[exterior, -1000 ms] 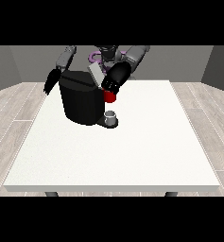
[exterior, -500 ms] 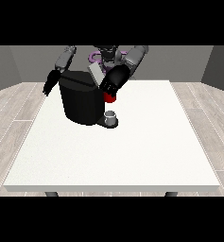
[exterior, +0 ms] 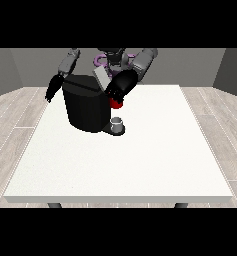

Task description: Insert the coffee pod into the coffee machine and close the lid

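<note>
The black coffee machine [exterior: 85, 107] stands at the table's back left. Its grey lid [exterior: 101, 78] is tilted up at the top. The hand at the view's right [exterior: 120, 86] lies against the machine's upper front, just above a red thing at the machine [exterior: 116, 103]. A small grey thing [exterior: 118, 123] stands on the machine's base plate below the red thing; whether it is the pod I cannot tell. The hand at the view's left [exterior: 52, 91] hangs beside the machine's left side with straight fingers pointing down and holds nothing.
The white table [exterior: 120, 165] stretches wide towards the camera in front of the machine. The robot's torso [exterior: 112, 57] is behind the machine at the far edge. A wood-look floor surrounds the table.
The hand at the view's left has sunk slightly beside the machine. The hand at the view's right has barely shifted at the machine's front.
</note>
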